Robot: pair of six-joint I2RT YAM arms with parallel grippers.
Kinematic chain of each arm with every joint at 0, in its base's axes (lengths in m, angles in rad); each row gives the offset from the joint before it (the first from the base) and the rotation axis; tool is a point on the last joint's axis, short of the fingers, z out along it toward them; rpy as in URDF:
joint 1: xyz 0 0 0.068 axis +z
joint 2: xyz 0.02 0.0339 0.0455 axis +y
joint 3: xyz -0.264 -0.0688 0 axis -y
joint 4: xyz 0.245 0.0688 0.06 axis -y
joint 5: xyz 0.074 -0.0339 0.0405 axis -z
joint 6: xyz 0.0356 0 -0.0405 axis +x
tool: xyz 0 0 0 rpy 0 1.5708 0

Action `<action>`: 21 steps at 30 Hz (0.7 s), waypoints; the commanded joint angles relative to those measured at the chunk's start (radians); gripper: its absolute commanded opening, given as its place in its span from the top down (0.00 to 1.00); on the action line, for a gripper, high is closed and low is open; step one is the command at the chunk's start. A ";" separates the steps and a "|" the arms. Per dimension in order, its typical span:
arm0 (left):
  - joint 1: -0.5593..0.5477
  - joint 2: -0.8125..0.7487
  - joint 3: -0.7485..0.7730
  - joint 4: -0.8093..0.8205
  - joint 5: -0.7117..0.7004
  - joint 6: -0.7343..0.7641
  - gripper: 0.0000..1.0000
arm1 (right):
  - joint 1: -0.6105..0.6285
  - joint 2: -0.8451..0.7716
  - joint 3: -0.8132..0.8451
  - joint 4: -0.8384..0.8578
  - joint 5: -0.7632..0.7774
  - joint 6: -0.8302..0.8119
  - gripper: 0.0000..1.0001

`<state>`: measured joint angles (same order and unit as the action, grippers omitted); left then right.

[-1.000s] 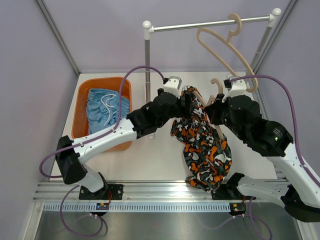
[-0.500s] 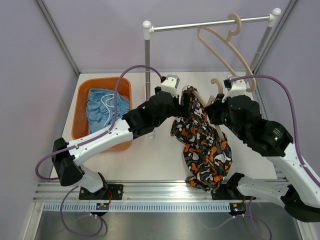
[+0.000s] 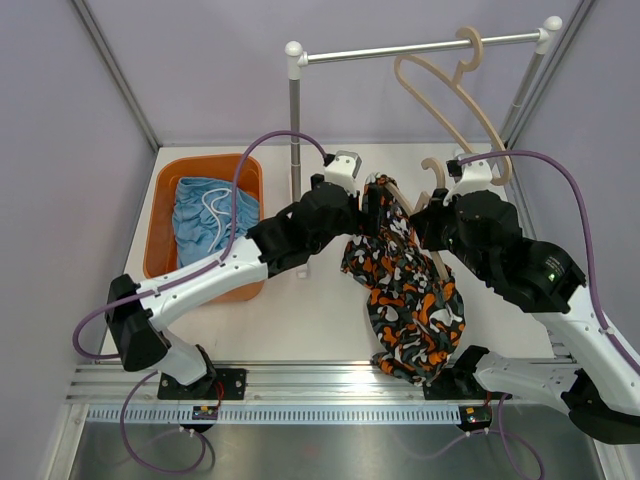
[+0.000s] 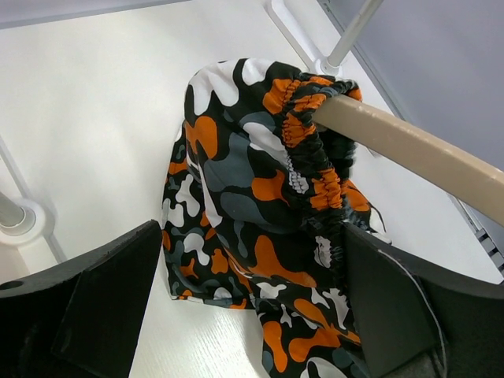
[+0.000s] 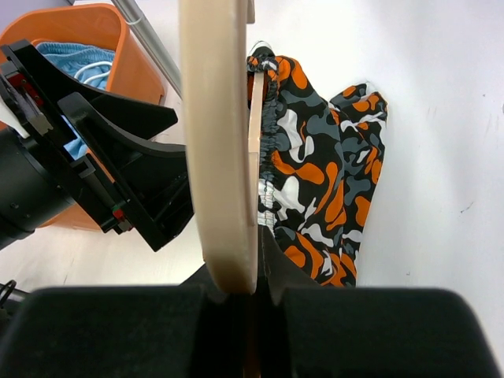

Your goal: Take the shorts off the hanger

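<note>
The camouflage shorts hang by their waistband from a wooden hanger and their lower end hangs free above the table. My right gripper is shut on the hanger, with the shorts just beyond it. My left gripper is open at the top of the waistband. In the left wrist view its fingers stand wide apart either side of the shorts, under the hanger arm. The light blue shorts with a white drawstring lie in the orange bin.
A clothes rack stands at the back, with a rail and a post. A second, bare wooden hanger hangs on the rail. Purple walls close in the left, right and back. A metal rail runs along the near edge.
My left arm has shifted slightly, with its gripper edging closer to the waistband. The right arm, hanger and shorts have hardly moved.
</note>
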<state>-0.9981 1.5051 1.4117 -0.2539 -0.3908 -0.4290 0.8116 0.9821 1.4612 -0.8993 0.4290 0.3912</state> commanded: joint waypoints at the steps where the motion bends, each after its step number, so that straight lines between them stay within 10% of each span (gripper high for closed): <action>1: 0.006 0.000 0.035 0.030 -0.036 0.004 0.04 | 0.012 -0.010 0.022 0.017 0.039 0.011 1.00; 14: 0.030 0.122 0.151 -0.028 0.019 0.013 0.06 | 0.012 0.000 0.037 0.005 0.020 0.009 1.00; 21: 0.030 0.150 0.191 -0.033 0.012 0.006 0.42 | 0.012 -0.006 0.041 -0.001 0.011 0.006 1.00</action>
<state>-0.9764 1.6501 1.5455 -0.3073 -0.3584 -0.4290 0.8116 0.9920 1.4612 -0.9226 0.4286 0.3920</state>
